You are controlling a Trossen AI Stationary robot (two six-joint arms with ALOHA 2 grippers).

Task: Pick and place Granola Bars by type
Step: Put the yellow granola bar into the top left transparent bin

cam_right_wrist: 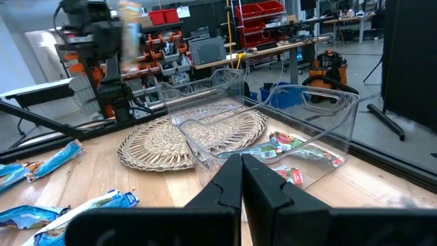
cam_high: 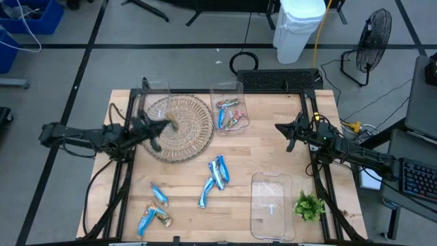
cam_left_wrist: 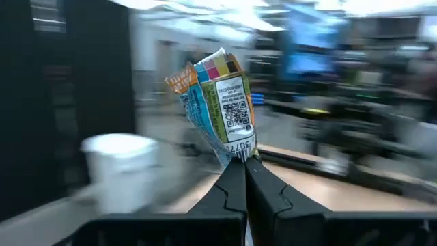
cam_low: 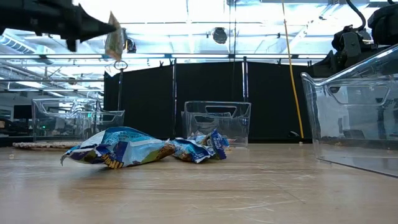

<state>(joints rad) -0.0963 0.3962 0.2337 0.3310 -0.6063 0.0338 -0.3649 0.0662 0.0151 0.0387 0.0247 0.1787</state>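
Observation:
My left gripper [cam_high: 166,127] hovers over the round wicker mat [cam_high: 181,126], shut on one granola bar [cam_left_wrist: 217,102] whose blue and orange wrapper shows a printed code. High above the table in the low view is that same bar [cam_low: 113,37]. More granola bars lie in a clear bin [cam_high: 230,115] and loose on the wood [cam_high: 217,172], [cam_high: 153,216]. My right gripper [cam_high: 282,130] waits shut at the table's right side, touching nothing. My left gripper pinches the bar's crimped end seam [cam_left_wrist: 239,152] between its two fingertips. The fingers come in roughly level from the table's left. The bar sticks out beyond the fingertips, about upright, lifted well clear of the mat and table.
A second clear bin [cam_high: 156,92] stands at the mat's far left, a third clear bin [cam_high: 272,205] near the front right edge. A green leafy sprig [cam_high: 308,205] lies beside the third bin. Bare wood lies between the loose bars and the right arm.

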